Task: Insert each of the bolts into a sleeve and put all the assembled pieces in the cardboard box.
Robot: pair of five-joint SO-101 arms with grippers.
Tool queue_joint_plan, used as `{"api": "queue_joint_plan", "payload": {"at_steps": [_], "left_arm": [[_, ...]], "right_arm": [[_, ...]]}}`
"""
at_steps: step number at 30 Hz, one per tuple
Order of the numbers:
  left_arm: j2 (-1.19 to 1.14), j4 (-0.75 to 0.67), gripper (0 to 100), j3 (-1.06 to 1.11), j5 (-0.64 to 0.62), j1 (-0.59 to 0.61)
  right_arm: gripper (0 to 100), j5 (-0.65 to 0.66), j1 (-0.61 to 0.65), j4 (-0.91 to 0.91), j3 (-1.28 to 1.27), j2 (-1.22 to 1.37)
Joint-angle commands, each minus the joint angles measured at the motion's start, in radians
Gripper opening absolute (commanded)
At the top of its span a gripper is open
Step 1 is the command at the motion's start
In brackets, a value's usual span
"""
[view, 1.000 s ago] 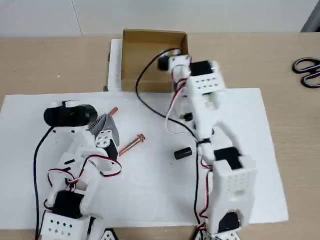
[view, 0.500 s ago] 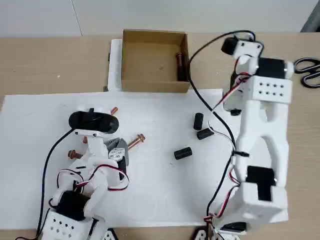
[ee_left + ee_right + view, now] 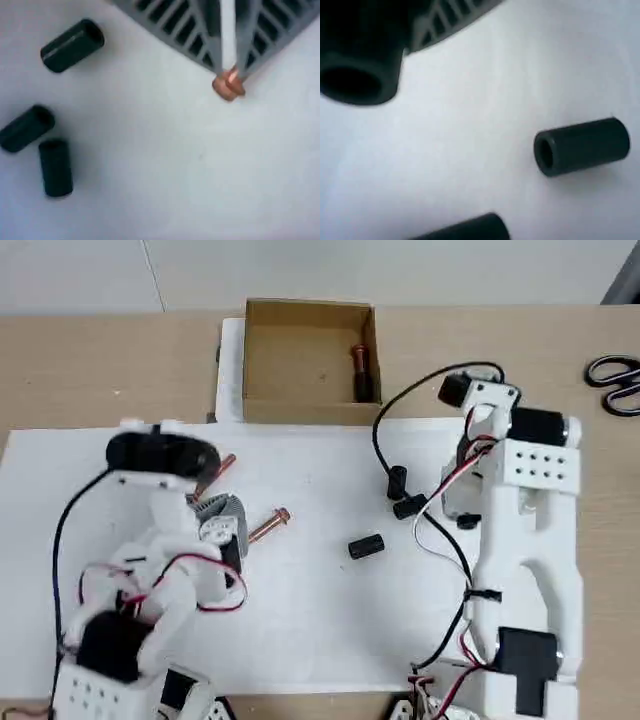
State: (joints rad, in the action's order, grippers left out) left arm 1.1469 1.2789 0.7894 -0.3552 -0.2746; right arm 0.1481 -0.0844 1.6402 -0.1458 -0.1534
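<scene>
Once the left gripper (image 3: 228, 72) pinches the copper-coloured metal bolt (image 3: 228, 87) at its very fingertips, squaring it with the bore of a black cylindrical sleeve (image 3: 72, 45) probably matters most.

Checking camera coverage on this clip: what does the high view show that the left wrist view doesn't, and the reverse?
High view alone: the box with one assembled piece inside, the scissors, and a second bolt. Left wrist view alone: the left pincer up close, its tips near the head of the bolt. Both: that bolt, three loose sleeves and the white sheet.
</scene>
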Motion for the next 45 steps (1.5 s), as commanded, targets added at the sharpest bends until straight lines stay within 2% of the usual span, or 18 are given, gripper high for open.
{"api": "queue_joint_plan", "payload": {"at_steps": [1, 5, 12, 16, 18, 21, 33, 38, 45], "left_arm": [[-0.153, 0.014, 1, -0.139, 0.002, -0.003], [-0.325, 0.066, 1, -0.269, 0.002, -0.002], [-0.71, 0.244, 1, -0.418, 0.028, -0.003], [-0.896, 0.348, 1, -0.57, 0.282, 0.003], [-0.948, 0.391, 1, -0.628, 0.371, 0.002], [-0.977, 0.374, 1, -0.659, 0.431, 0.002], [-1.066, 0.304, 1, -0.627, 0.442, -0.002], [-1.123, 0.25, 9, -0.624, 0.457, -0.003], [-1.132, 0.199, 10, -0.61, 0.532, -0.026]], "right_arm": [[0.3, -0.011, -0.004, -0.018, -0.031, -0.076], [0.3, -0.008, -0.008, -0.018, -0.081, -0.122], [0.3, -0.008, -0.01, -0.031, -0.187, -0.209], [0.3, -0.005, -0.012, -0.064, -0.241, -0.249], [0.3, -0.005, -0.012, -0.074, -0.245, -0.255], [0.3, -0.005, -0.01, -0.074, -0.245, -0.255], [0.3, -0.005, -0.012, -0.068, -0.247, -0.265], [0.3, -0.005, -0.012, -0.074, -0.247, -0.265], [0.3, -0.005, -0.012, -0.071, -0.247, -0.265]]}}
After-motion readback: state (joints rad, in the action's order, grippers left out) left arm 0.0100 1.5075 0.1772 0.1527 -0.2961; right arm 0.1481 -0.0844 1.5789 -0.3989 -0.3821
